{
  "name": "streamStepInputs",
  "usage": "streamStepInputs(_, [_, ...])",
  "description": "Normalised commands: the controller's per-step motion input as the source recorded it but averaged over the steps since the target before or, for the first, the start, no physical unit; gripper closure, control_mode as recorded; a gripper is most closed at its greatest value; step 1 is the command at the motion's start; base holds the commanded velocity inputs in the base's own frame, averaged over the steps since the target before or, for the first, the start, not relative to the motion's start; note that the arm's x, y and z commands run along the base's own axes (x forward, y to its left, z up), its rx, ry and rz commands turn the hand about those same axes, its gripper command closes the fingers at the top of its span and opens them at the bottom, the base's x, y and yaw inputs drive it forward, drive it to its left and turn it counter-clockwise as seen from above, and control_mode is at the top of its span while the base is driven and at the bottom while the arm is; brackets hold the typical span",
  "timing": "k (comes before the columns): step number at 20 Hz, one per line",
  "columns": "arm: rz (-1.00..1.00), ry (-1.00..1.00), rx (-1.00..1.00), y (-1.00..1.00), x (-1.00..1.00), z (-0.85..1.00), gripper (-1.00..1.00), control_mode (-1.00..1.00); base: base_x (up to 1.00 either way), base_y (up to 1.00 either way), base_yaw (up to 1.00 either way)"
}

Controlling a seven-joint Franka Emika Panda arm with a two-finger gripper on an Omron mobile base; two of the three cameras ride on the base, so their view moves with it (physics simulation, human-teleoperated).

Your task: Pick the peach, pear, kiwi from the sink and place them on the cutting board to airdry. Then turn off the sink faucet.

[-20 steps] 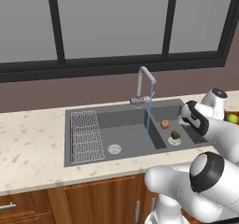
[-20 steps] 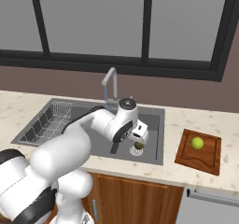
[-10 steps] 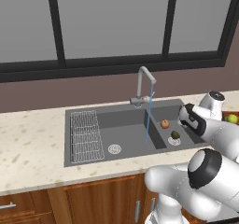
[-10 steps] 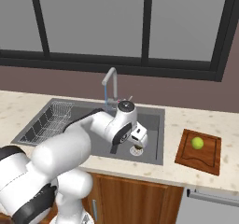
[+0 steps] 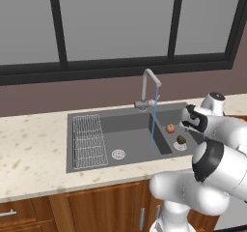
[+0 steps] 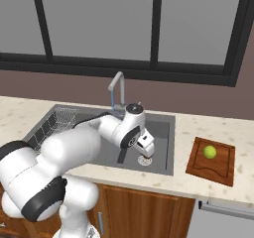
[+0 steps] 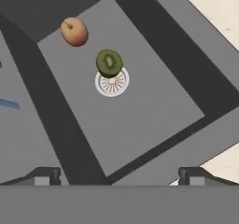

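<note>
The peach (image 5: 170, 128) (image 7: 74, 31) and the kiwi (image 5: 181, 139) (image 7: 109, 62) lie in the right basin of the sink (image 5: 120, 122) (image 6: 163, 140) (image 7: 149, 111). The kiwi rests at the edge of the round drain (image 7: 112, 83). My gripper (image 5: 188, 123) (image 6: 147, 151) (image 7: 119, 176) hangs open and holds nothing, above that basin and short of both fruits. The pear (image 6: 210, 151) sits on the cutting board (image 6: 221, 170) to the right of the sink. From the sink faucet (image 5: 149, 88) (image 6: 116, 88) a thin blue stream (image 5: 153, 124) runs into the left basin.
A wire rack (image 5: 88, 139) (image 6: 54, 123) lies at the left end of the sink, with a second drain (image 5: 118, 154) beside it. Pale speckled counter (image 5: 34, 149) (image 6: 198, 128) surrounds the sink. A dark-framed window runs along the wall behind.
My hand has drifted slightly left and down over the right basin. The fruits, the board and the water stream have stayed as they were.
</note>
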Motion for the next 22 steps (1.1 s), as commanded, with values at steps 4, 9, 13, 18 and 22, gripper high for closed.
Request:
streamStepInputs(4, [-0.04,0.03,0.07,-0.01,0.18,-0.10,-1.00,-1.00,0.00,0.00,0.00])
streamStepInputs(9, [-0.03,0.00,0.02,0.00,0.13,-0.16,-1.00,-1.00,0.00,0.00,0.00])
streamStepInputs(13, [-0.03,0.00,0.00,0.00,0.05,-0.31,-1.00,-1.00,0.00,0.00,0.00])
streamStepInputs(18, [-0.02,0.00,0.00,0.00,0.10,-0.27,-1.00,-1.00,0.00,0.00,0.00])
streamStepInputs(22, [-0.02,0.00,0.00,0.00,0.14,-0.03,-1.00,-1.00,0.00,0.00,0.00])
